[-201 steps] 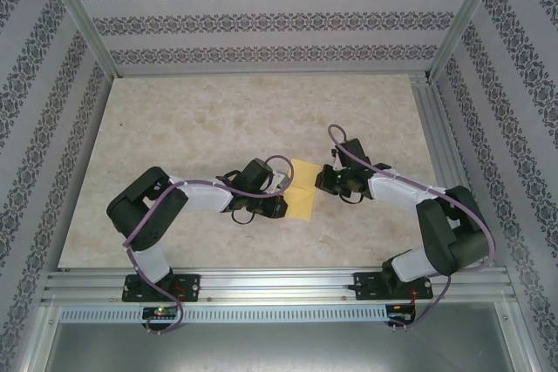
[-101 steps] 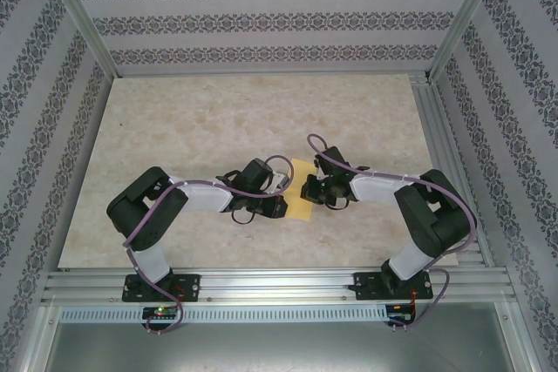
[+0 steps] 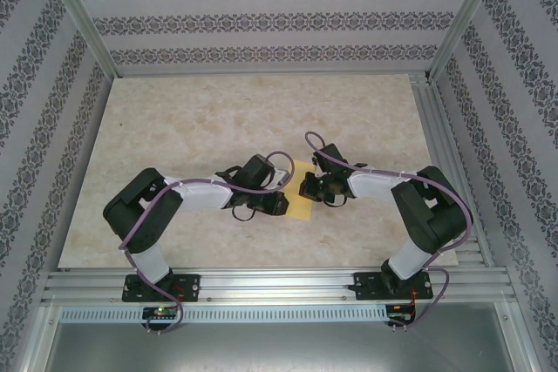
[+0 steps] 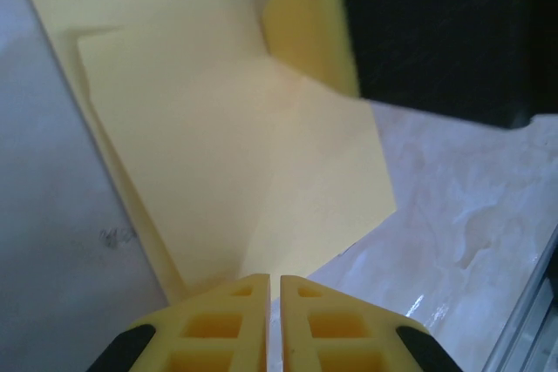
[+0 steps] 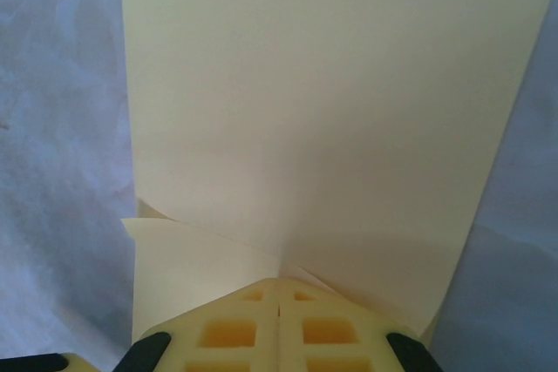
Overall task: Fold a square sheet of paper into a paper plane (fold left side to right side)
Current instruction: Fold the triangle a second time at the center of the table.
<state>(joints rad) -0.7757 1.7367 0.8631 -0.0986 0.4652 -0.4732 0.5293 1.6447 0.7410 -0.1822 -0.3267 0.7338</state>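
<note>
1. Square sheet of paper (image 3: 302, 202), pale yellow, on the marbled desk (image 3: 192, 128), about midway between its left and right edges and closer to the near edge than to the far one.
2. In the top view, hemmed in from both sides: left fingers (image 3: 284, 192) at its left side, right fingers (image 3: 308, 187) at its right side, the two nearly meeting over it.
3. From the left wrist, square sheet of paper (image 4: 235, 180) partly folded, with a crease running up from the fingertips and another layer standing up behind.
4. Left fingers (image 4: 257, 294) closed down to a hairline slit, with the tips just over the sheet's near edge and nothing caught between them.
5. Black body of the right arm (image 4: 436, 32) just past the sheet's far side, at the top right of that view.
6. Right fingers (image 5: 270, 292) pressed fully together on the sheet's edge, with small creased corners poking out on either side of the tips.
7. Ahead of those tips, the broad smooth face of the square sheet of paper (image 5: 323, 102), with pale marbled desk on both sides of it.
</note>
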